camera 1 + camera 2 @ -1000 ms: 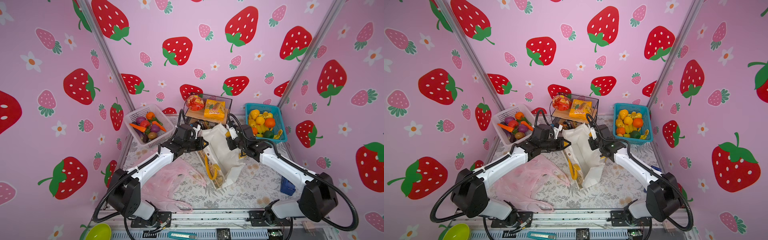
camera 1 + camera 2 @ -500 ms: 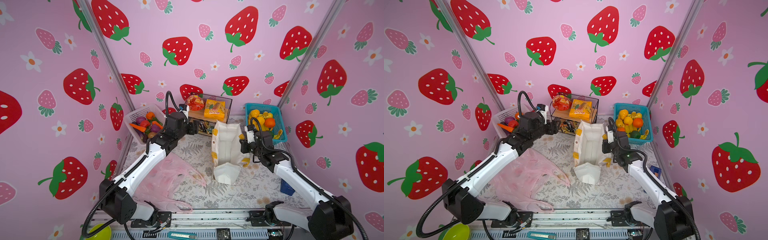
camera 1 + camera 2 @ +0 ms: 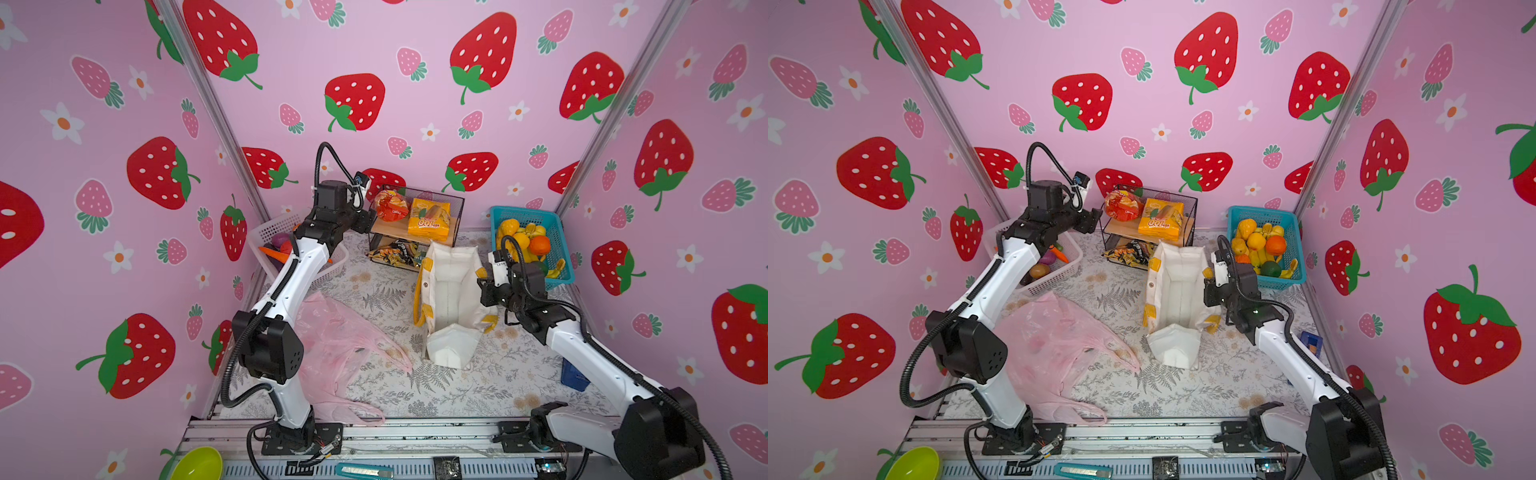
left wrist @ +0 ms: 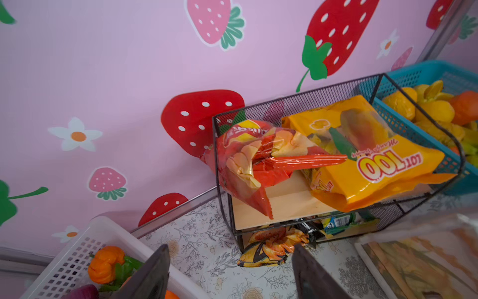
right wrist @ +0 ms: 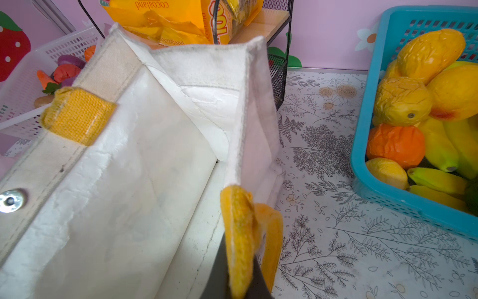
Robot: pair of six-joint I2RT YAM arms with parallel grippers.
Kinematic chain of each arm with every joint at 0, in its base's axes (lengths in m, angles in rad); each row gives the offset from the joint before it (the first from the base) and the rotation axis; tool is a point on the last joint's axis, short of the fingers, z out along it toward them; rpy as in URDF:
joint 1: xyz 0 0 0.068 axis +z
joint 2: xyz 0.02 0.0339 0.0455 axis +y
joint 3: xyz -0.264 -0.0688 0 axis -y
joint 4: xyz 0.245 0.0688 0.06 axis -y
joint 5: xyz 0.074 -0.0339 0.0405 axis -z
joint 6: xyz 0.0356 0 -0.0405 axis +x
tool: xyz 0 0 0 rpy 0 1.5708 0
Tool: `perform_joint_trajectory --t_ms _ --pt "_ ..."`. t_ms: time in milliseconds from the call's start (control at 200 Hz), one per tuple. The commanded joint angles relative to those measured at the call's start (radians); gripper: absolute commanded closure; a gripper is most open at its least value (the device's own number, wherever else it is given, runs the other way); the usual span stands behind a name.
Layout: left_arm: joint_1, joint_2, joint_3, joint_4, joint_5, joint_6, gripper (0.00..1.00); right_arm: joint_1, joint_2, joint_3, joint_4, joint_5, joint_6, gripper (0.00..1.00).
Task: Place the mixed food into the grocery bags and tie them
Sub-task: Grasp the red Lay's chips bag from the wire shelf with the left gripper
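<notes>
A wire rack (image 3: 440,197) stood at the back of the table (image 3: 374,291), near the middle. On its upper shelf a crumpled packet (image 3: 390,205) lay left of a flat packet (image 3: 430,220); further packets (image 3: 395,253) lay on the shelf below. The vegetable basket (image 3: 274,226) sat left of the rack, and the fruit basket (image 3: 552,228) right of it. The tote bag (image 3: 451,299) stood open just before the rack. The plastic bag (image 3: 332,345) lay flat to the tote bag's left, nearer the front.

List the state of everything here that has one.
white tote: upright, mouth open.
pink bag: flat, crumpled.
left gripper: open, empty.
right gripper: shut on the tote handle.
red-orange packet: on top shelf of the rack.
yellow-orange packet: beside it, same shelf.
</notes>
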State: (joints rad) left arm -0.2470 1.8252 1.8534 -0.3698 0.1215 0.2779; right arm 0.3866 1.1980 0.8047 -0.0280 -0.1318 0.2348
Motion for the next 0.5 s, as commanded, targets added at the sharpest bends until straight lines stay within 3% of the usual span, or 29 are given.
perform_joint_trajectory --t_ms 0,230,495 --pt "-0.004 0.031 0.071 -0.046 0.107 0.035 0.24 -0.012 0.008 0.005 0.071 -0.026 -0.012 0.93" --pt "-0.006 0.148 0.176 0.002 0.103 -0.049 0.26 -0.017 0.008 -0.004 0.081 -0.037 -0.017 0.93" --pt "-0.008 0.296 0.361 -0.042 0.074 -0.096 0.46 -0.017 0.002 -0.004 0.082 -0.04 -0.017 0.93"
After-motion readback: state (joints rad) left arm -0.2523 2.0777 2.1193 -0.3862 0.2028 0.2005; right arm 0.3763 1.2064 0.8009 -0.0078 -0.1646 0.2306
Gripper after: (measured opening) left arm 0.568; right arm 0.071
